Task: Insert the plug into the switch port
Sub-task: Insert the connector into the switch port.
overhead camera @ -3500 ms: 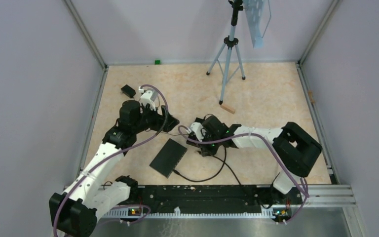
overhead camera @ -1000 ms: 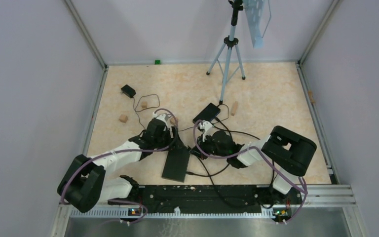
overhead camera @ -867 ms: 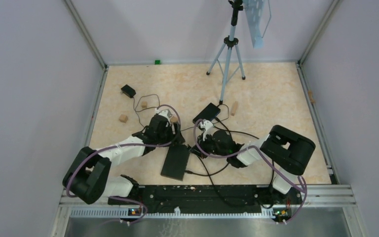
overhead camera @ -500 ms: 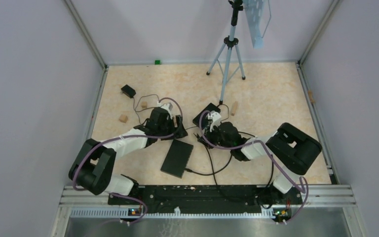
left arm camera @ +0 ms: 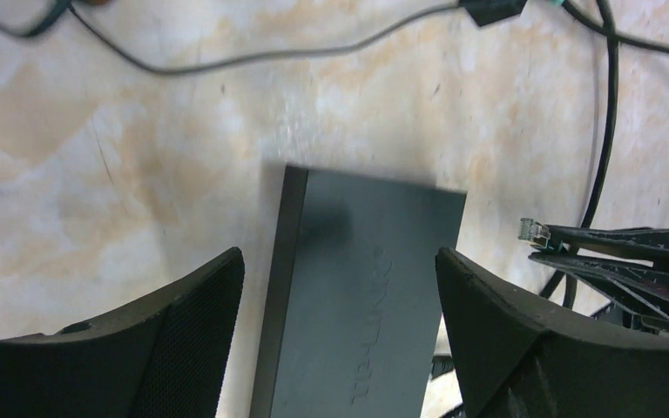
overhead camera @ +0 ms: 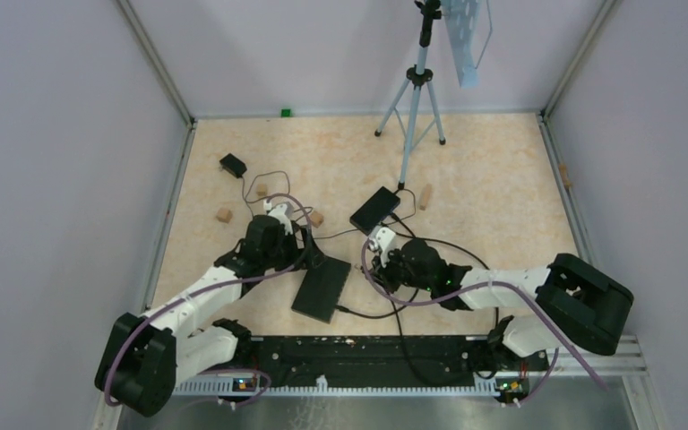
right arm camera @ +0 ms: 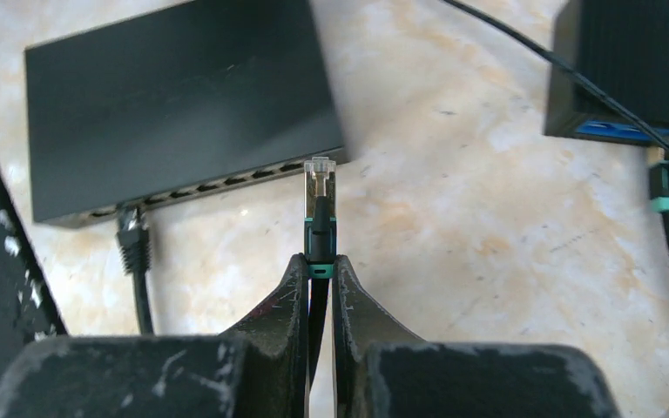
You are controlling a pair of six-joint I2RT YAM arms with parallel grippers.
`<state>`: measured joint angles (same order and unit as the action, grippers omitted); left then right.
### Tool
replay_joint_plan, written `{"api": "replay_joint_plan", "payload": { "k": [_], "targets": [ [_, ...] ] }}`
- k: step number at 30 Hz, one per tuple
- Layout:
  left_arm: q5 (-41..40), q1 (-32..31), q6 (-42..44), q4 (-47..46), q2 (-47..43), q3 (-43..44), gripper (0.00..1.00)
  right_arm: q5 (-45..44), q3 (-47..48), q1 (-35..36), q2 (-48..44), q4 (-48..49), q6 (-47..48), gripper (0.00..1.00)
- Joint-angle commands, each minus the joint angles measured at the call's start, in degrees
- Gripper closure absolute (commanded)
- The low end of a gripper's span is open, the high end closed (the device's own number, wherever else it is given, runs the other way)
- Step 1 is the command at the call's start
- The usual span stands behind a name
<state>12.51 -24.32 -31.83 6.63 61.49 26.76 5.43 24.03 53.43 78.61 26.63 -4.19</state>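
1. Beige marbled tabletop (overhead camera: 502, 179) enclosed by plain grey walls, with a tripod (overhead camera: 417, 98) standing at the far side.
2. Black network switch (overhead camera: 321, 287) lying flat near the front edge, between the two arms and skewed to that edge.
3. Port row (right arm camera: 226, 187) running along one long side of the switch, on the side toward the right arm. One black cable (right arm camera: 132, 239) already seated near the end of the row closest to the front rail.
4. Right gripper (right arm camera: 319, 270) pressed together on the black boot just behind the plug (right arm camera: 320, 178), with a green band at the pinch point.
5. Plug clear-bodied, projecting past the fingertips toward the port row, its tip near the far end of the row. Not seated in any port. Contact with the switch face not determinable.
6. Left gripper (left arm camera: 338, 261) spread wide above the switch lid, pinching nothing. Lid and its lettering visible between the two fingers in the wrist view.
7. Second black box (overhead camera: 375, 208) with a blue port face lying farther back than the switch. Second cable (right arm camera: 662, 205) with a green band at that blue face.
8. Small wooden blocks (overhead camera: 224, 215) scattered over the left and middle of the tabletop. Small black adapter (overhead camera: 232, 165) with a thin lead lying near the left wall.
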Motion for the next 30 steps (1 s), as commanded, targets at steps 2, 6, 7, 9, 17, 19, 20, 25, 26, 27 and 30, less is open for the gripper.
{"api": "replay_joint_plan", "payload": {
  "k": [2,6,7,9,17,19,20,25,26,27,30],
  "targets": [
    [3.9,0.0,-1.8,-1.5,-5.1,-4.3,0.15,1.1,2.6,4.1,-1.5,-6.9,6.8,1.0],
    [6.0,0.0,-2.1,-1.6,-6.0,-5.7,0.17,1.0,3.2,5.4,0.4,-9.0,7.1,1.0],
    [6.5,0.0,-2.2,-1.8,-5.9,-6.0,0.18,0.7,3.4,5.9,0.9,-9.7,7.3,1.0],
    [7.3,0.0,-2.1,-2.0,-5.8,-6.4,0.19,-1.1,3.5,7.5,1.6,-10.7,8.1,1.0],
    [7.6,0.0,-0.9,-2.8,-4.4,-7.7,0.22,-8.6,2.9,12.4,4.6,-8.6,7.5,1.0],
    [7.7,0.0,-0.6,-3.0,-4.1,-8.0,0.23,-10.2,3.3,13.3,5.2,-8.1,7.5,1.0],
    [7.7,0.0,-0.7,-3.3,-4.0,-8.3,0.23,-10.8,3.6,13.8,5.6,-7.9,7.6,1.0],
    [8.0,0.0,-0.9,-4.8,-4.1,-9.6,0.23,-13.8,4.3,14.6,7.1,-5.8,6.8,1.0],
    [8.2,0.0,-0.9,-5.1,-4.1,-9.8,0.23,-14.2,4.4,14.7,7.4,-5.5,6.6,1.0],
    [8.5,0.0,-0.9,-5.5,-3.9,-9.9,0.23,-14.4,4.6,14.6,7.7,-5.4,6.4,1.0],
    [9.4,0.0,-0.7,-6.2,-3.0,-10.3,0.24,-14.4,5.7,14.7,8.9,-5.6,6.0,1.0]
  ]
}}
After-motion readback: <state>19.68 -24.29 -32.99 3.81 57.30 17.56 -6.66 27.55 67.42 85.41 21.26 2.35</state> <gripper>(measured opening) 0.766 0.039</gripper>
